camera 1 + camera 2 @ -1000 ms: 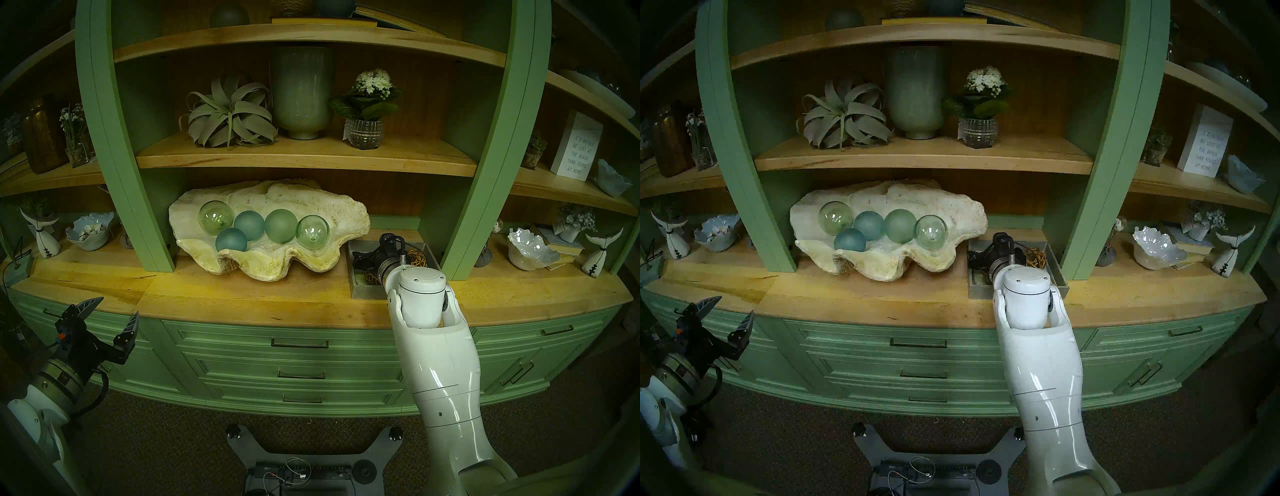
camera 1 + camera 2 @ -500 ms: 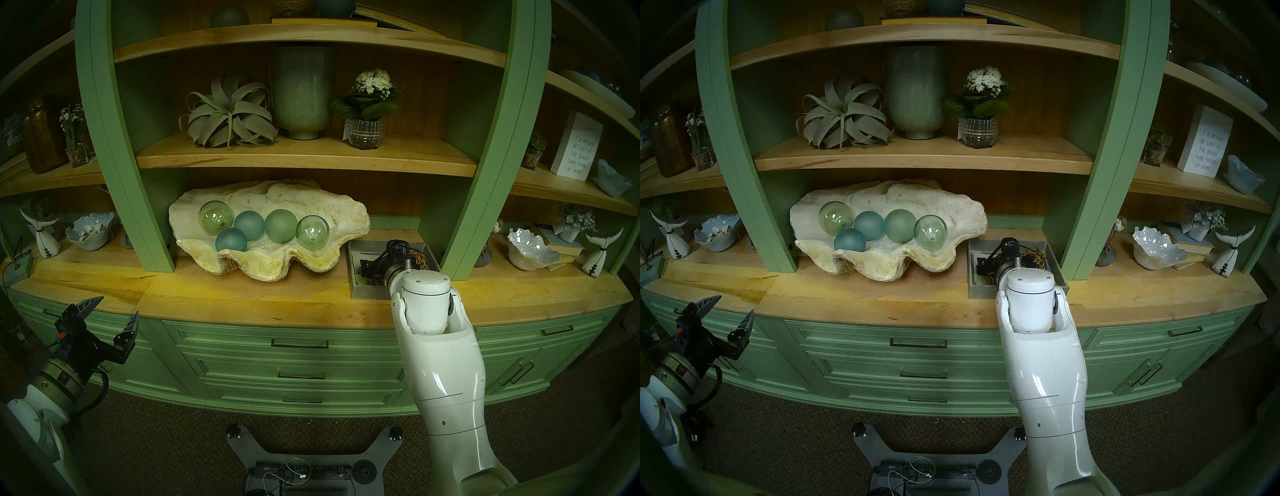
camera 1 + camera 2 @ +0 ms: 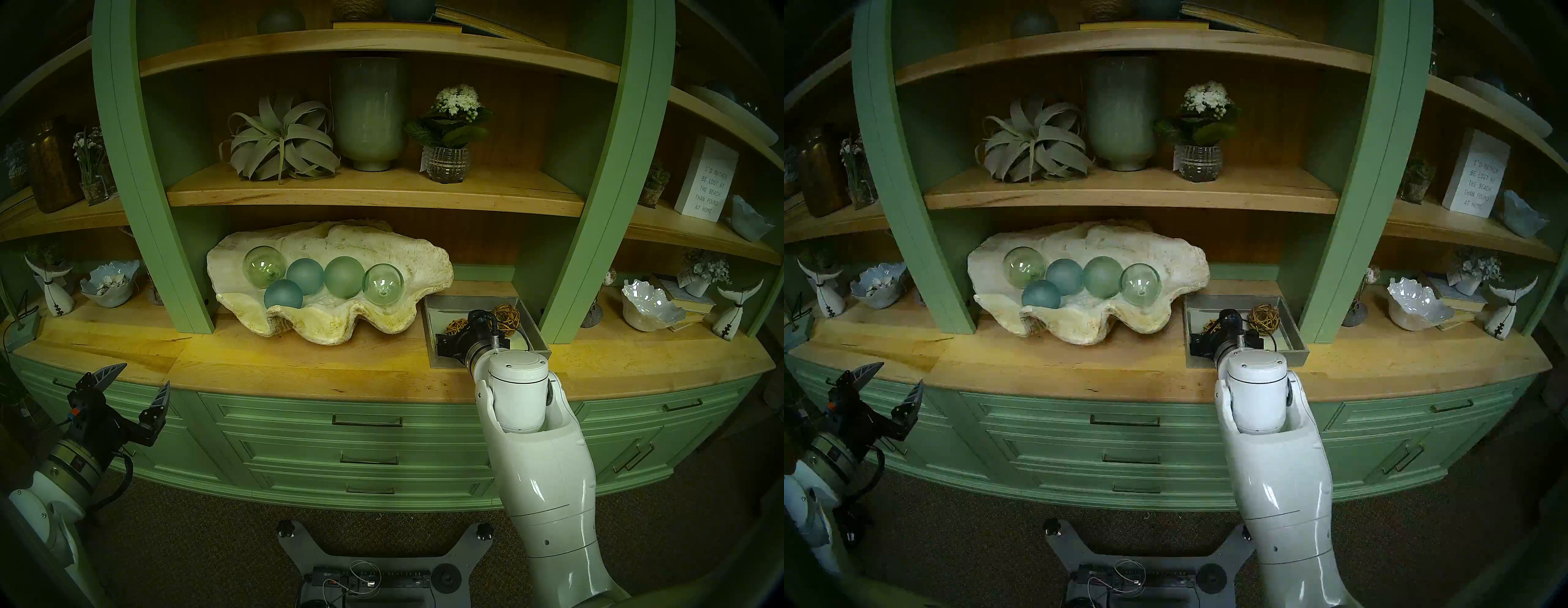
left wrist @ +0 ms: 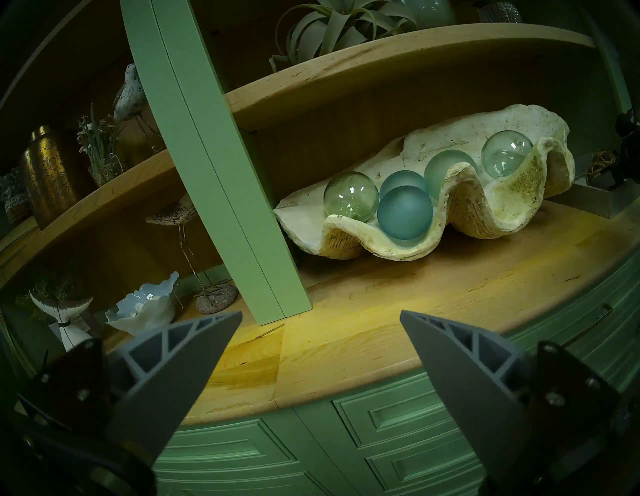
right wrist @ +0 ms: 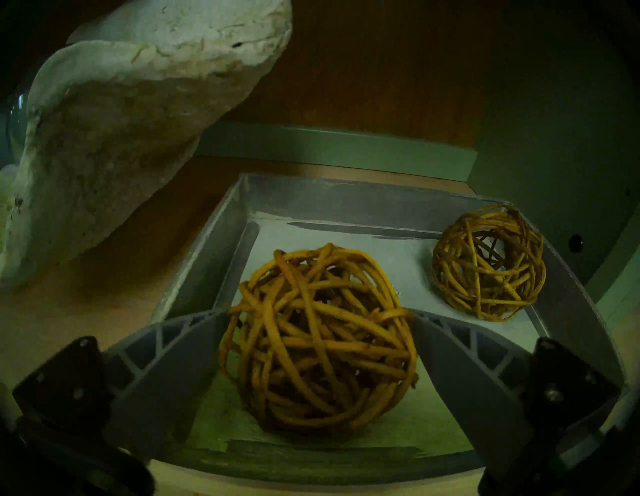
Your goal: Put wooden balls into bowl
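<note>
Since a second ago the right gripper (image 5: 318, 346) has been drawn back toward the near wall of the grey tray (image 3: 432, 329) — jaws spread wide, flanking the near wooden ball (image 5: 317, 341), not clamped. Far wooden ball (image 5: 488, 261) sits at the tray's back right corner. Clam shell (image 3: 322, 327) lies just left of the tray. Left gripper (image 3: 138, 384) is held open, well left of the tray.

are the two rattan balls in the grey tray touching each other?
Apart. The right wrist view shows bare tray floor between the near ball and the far ball.
</note>
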